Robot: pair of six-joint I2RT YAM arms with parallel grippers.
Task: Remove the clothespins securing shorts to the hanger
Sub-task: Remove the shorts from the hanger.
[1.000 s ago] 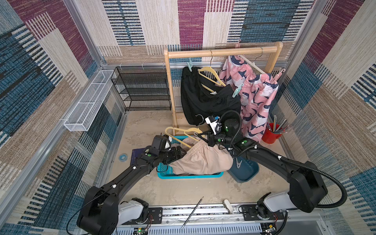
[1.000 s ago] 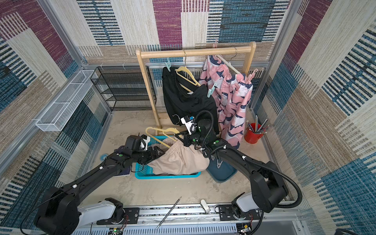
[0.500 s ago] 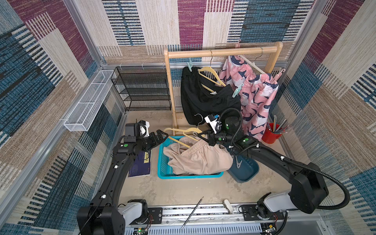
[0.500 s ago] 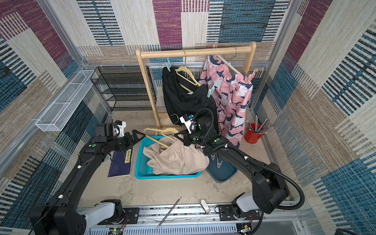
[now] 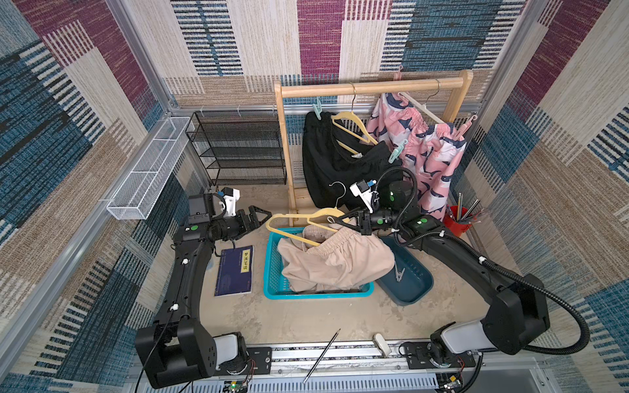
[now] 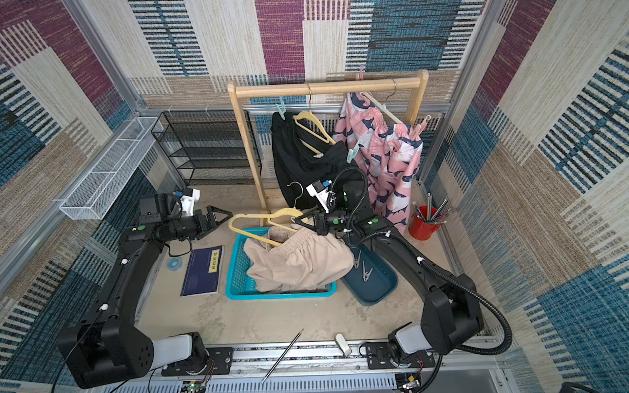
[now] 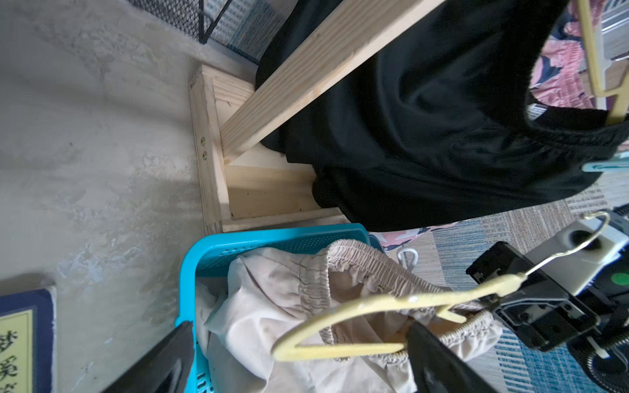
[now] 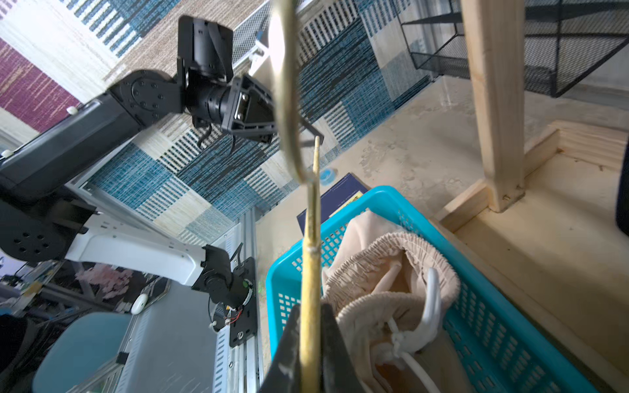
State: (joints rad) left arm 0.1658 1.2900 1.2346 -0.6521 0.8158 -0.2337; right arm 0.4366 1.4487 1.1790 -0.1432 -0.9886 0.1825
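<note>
High above the worktop (image 5: 306, 316) my left gripper (image 5: 263, 217) has pulled back, jaws spread, from the beige shorts (image 5: 337, 262) slumped in the teal basket (image 5: 272, 265), while my right gripper (image 5: 342, 220) has its jaws pinching the yellow hanger (image 5: 299, 217); that pair looks freed, but clothespins (image 5: 396, 153) still bite the black shorts (image 5: 326, 160) and pink shorts (image 5: 429, 153).

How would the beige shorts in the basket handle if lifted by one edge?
Probably floppy: the beige shorts lie crumpled and slump over the basket rim. Likely light, thin fabric. They may drag on the hanger, whose lower bar seems to run inside the waistband while the right gripper holds it.
</note>
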